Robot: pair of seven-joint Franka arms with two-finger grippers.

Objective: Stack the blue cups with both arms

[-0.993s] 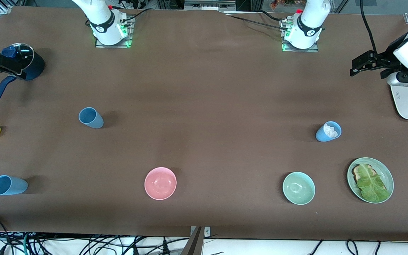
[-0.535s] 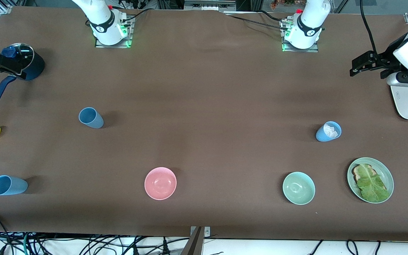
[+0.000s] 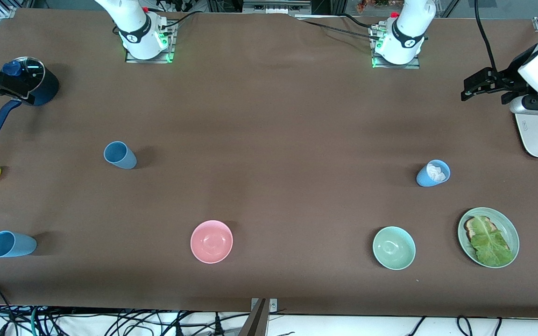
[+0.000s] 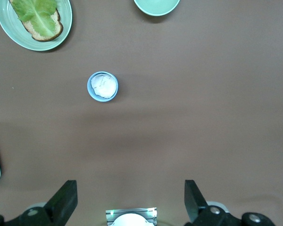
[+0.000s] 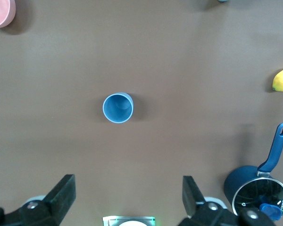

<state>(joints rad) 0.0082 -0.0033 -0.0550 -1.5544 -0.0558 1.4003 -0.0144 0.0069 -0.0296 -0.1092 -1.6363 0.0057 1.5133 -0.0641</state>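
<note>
Front view showed nothing changed over the last second: all three blue cups stood apart on the desk (image 3: 269, 116), so stacking had not begun. One cup (image 3: 120, 155) sat in the left-centre of the frame, another (image 3: 11, 244) at the lower left, and a third (image 3: 433, 173), holding something white, at the right. The right pincer (image 5: 127, 197) hung wide open high over the first cup. The left pincer (image 4: 130, 200), equally wide, hung over the third.
</note>
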